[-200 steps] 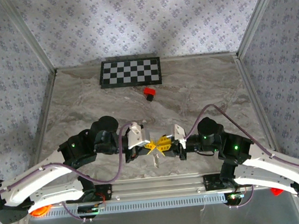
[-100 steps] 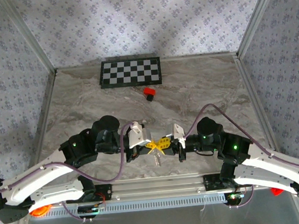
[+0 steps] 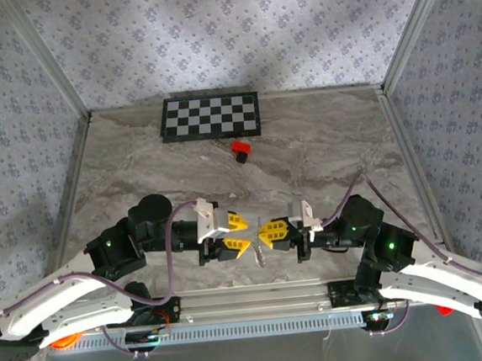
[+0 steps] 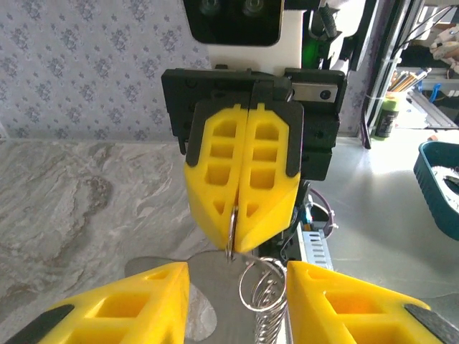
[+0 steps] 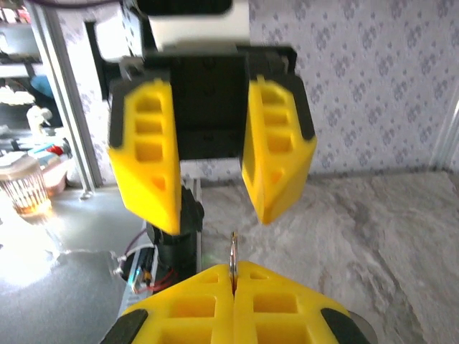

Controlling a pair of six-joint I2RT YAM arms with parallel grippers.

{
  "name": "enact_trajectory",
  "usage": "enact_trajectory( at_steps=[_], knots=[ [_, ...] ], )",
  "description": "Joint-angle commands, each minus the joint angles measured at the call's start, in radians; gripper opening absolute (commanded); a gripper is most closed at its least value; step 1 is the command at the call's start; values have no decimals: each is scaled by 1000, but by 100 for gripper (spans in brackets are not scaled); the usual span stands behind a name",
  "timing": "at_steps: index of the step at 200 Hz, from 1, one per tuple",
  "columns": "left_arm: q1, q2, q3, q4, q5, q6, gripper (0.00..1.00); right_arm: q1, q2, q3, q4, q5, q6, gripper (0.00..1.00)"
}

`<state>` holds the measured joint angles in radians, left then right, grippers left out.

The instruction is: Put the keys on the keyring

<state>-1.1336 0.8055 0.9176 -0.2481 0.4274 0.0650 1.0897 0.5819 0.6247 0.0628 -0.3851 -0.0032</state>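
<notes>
Looking from above, the left gripper (image 3: 238, 236) holds its jaws apart, facing the right gripper (image 3: 271, 232), which is pinched together on the keyring (image 3: 262, 258) near the front edge of the table (image 3: 139, 172). From the left wrist, the keyring (image 4: 259, 294) dangles beside a flat pale piece, probably the key (image 4: 206, 285). From the right wrist, thin wire pokes from closed pads (image 5: 193, 304). The left jaws should close squarely on the key's head, aligning its hole with the wire.

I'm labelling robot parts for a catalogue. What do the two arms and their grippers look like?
The left arm and right arm have white shells, black joints with green lights and purple cables. The left gripper and right gripper have chunky yellow fingers with cut-out windows.
</notes>
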Motion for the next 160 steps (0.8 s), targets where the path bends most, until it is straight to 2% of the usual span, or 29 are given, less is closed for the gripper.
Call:
enact_trajectory(
  at_steps=[1,36,77,160],
  knots=[
    [-8,-18,-21,126,45,-47,39,-4,-14,-34,202,-41,67,0],
    [-8,-16,-51,224,72,-80,34,-5,13,-48,330,-68,103,0],
    [-8,-26,-72,298,86,-108,25,-5,25,-51,375,-81,119,0],
    [-8,-20,-82,367,83,-133,18,-8,26,-63,387,-86,123,0]
  ],
)
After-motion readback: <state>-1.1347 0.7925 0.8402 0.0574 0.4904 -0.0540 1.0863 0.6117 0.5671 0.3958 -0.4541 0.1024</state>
